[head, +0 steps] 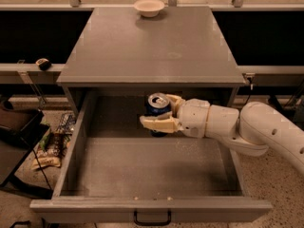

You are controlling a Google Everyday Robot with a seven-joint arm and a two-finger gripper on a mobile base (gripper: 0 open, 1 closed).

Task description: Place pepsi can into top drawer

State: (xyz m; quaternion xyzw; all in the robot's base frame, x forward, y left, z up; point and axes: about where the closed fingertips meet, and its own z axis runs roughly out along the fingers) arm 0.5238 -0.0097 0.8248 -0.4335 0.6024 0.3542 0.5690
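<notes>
The pepsi can is dark blue with a silver top and stands upright between the fingers of my gripper. The gripper is shut on it and holds it inside the open top drawer, near the drawer's back, at or just above the speckled floor. The can's lower middle is hidden by the near finger. My white arm reaches in from the right over the drawer's right wall. The drawer is pulled far out, with its black handle at the front panel.
A cream bowl sits at the back of the grey cabinet top. Snack packets and clutter lie on the floor to the left. Cables run on the floor at the right.
</notes>
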